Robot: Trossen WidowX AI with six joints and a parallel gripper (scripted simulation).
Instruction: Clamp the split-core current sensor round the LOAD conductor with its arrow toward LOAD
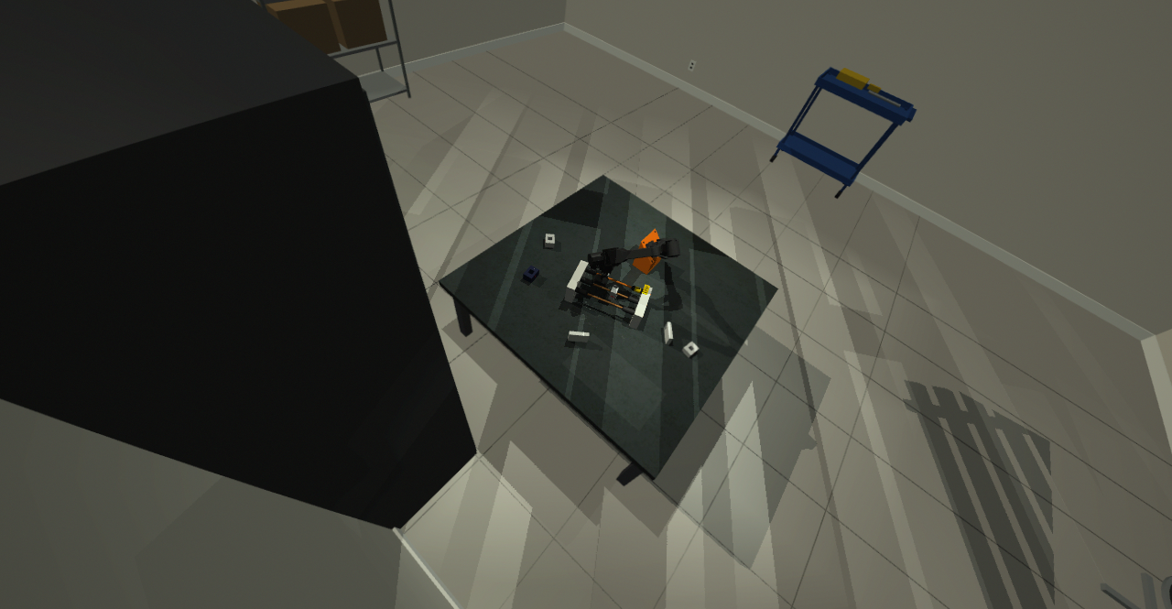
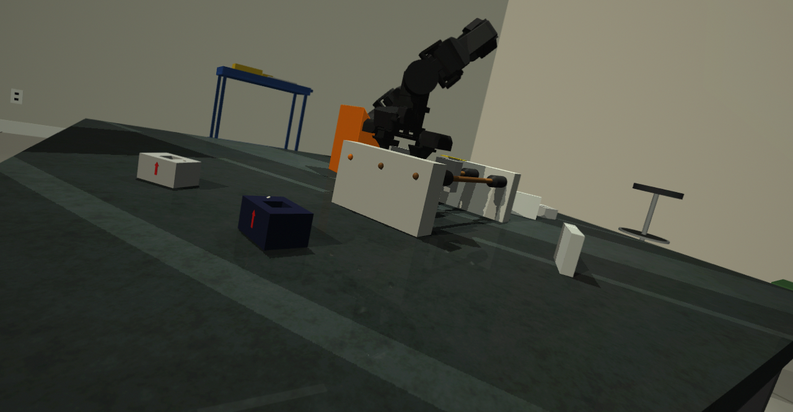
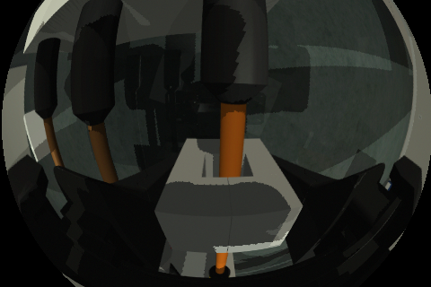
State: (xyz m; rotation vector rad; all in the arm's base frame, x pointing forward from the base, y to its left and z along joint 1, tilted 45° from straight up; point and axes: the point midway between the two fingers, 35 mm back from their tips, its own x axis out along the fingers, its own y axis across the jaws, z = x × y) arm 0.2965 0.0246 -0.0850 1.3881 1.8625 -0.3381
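Note:
The light grey sensor (image 3: 229, 221) surrounds an orange conductor (image 3: 233, 143), which passes through its window. Its two halves meet at a thin seam; its arrow is not visible. My gripper (image 3: 223, 160) (image 2: 403, 146) is shut on the sensor, with one finger at each side. The held conductor is the rearmost of three, nearest the orange stand (image 1: 645, 264) (image 2: 347, 132). Two other conductors (image 3: 103, 154) (image 3: 53, 143) lie to the left in the wrist view. A yellow marker (image 1: 646, 288) sits at the far panel's end; its lettering is unreadable.
White end panels (image 1: 577, 280) (image 2: 382, 199) hold the conductors. On the table (image 1: 602, 375) stand a navy block with a red arrow (image 1: 531, 275) (image 2: 288, 232), a white one (image 1: 549, 245) (image 2: 155, 179), another holed white block (image 1: 690, 353) and white slabs (image 1: 578, 335) (image 1: 668, 332).

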